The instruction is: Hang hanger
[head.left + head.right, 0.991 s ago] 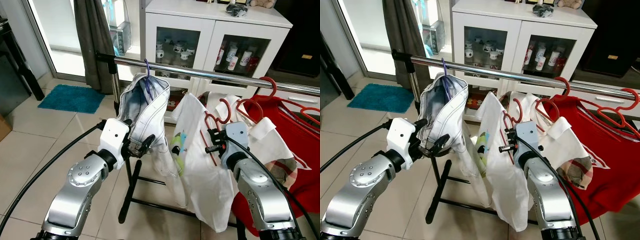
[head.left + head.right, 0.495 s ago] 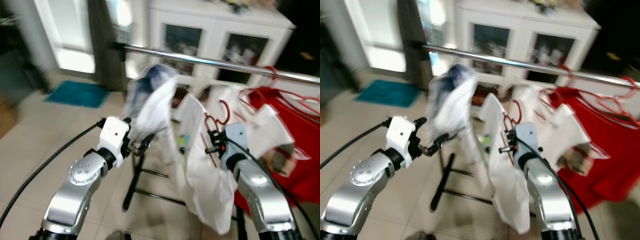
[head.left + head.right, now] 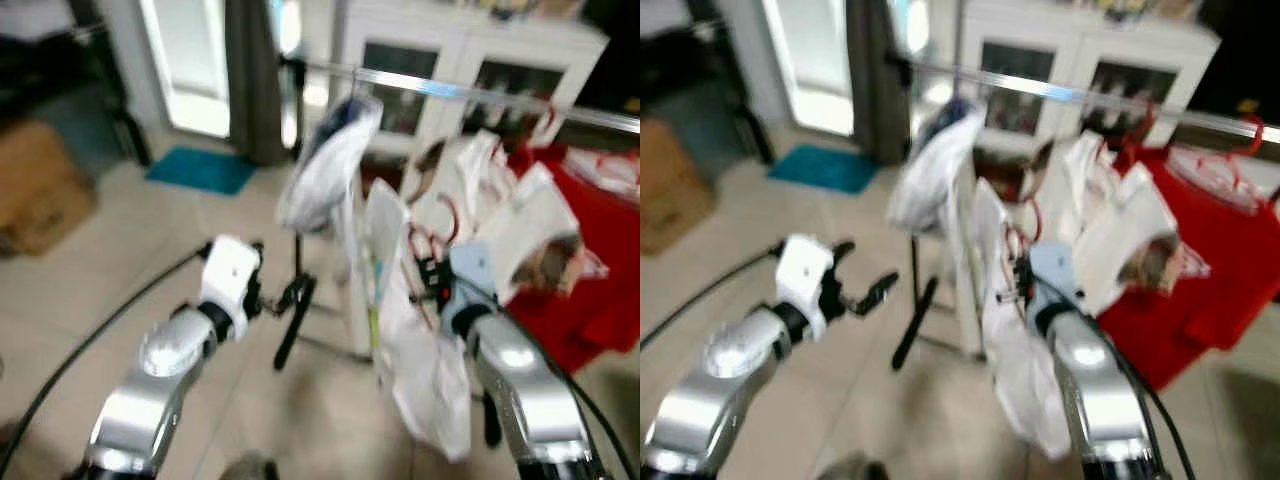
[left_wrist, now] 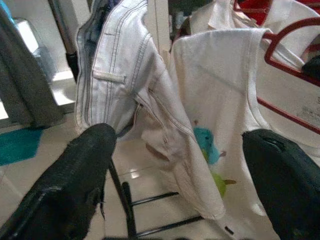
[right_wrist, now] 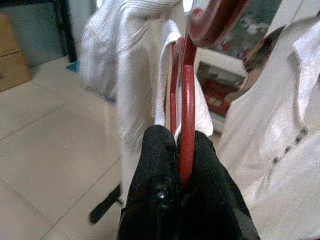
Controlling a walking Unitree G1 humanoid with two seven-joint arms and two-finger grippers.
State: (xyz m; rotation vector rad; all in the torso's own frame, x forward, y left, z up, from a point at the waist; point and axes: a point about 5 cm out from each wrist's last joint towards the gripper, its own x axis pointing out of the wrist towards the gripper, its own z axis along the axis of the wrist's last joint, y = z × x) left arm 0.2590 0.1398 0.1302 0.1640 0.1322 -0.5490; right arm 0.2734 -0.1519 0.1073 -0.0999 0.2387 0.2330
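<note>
My right gripper (image 5: 182,175) is shut on the neck of a red hanger (image 5: 187,100) that carries a white T-shirt (image 3: 400,300) with a green and blue print. It is held below the chrome rail (image 3: 450,90) of the clothes rack, in front of the hanging clothes. A pair of white denim jeans (image 3: 330,165) hangs from the rail to the left of it. My left gripper (image 3: 285,298) stands open and empty, low and to the left of the jeans (image 4: 125,85), not touching them. The head views are blurred.
More white shirts (image 3: 520,230) and red garments (image 3: 590,290) on red hangers hang on the rail's right part. The rack's black legs (image 3: 295,320) stand on the tiled floor. A cardboard box (image 3: 40,195), a teal mat (image 3: 200,170), a dark curtain (image 3: 250,80) and a white cabinet (image 3: 470,60) surround it.
The whole picture has shifted and blurred, so the camera has moved; the rack now looks farther off. My left gripper has come away from the jeans' hem. The right gripper still holds the hanger.
</note>
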